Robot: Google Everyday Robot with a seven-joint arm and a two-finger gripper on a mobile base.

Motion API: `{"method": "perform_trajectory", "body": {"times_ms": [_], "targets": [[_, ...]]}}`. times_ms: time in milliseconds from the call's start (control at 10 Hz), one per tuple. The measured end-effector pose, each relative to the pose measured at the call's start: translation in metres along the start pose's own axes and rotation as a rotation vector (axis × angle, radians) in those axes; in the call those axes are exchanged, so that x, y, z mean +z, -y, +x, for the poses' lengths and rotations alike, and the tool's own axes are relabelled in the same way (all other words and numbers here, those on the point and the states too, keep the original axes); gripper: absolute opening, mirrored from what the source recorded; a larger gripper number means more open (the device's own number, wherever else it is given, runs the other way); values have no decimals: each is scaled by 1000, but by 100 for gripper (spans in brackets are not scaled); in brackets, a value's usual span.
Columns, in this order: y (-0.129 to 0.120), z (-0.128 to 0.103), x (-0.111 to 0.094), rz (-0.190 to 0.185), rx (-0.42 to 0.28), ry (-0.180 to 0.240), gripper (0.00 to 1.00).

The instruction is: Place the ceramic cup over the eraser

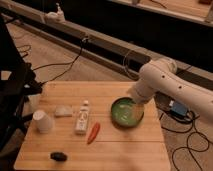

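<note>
Nothing of the task is done yet, as far as the view shows. The cup (42, 121) stands on the left part of the surface (125, 150), near its left edge, with nothing touching it. Whether it stands mouth up or mouth down cannot be told. The eraser (58, 156) lies uncovered near the front edge, a little right of the cup and nearer the front, apart from it.

The arm (165, 82) reaches in from the right, and its pincer (131, 106) hangs over the green bowl (112, 112), well away from both the cup and the eraser. The pincer is released, spread wide, and appears to carry nothing. Between it and the cup lie a bottle (82, 119), an orange carrot (93, 132) and a pale block (63, 111).

So the whole job appears to remain:
- cross the surface to the left
- take hold of the cup
- lift it and carry it the short way to the eraser
- set it down, mouth down, so that it covers the eraser

The reach past the bottle and carrot looks like the part needing the most care, since both lie on the straight line to the cup.
</note>
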Motion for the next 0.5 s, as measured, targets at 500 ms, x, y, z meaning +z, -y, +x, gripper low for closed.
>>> {"method": "perform_trajectory", "body": {"times_ms": [500], "targets": [[26,-106,28,24,-176,161,80]]}}
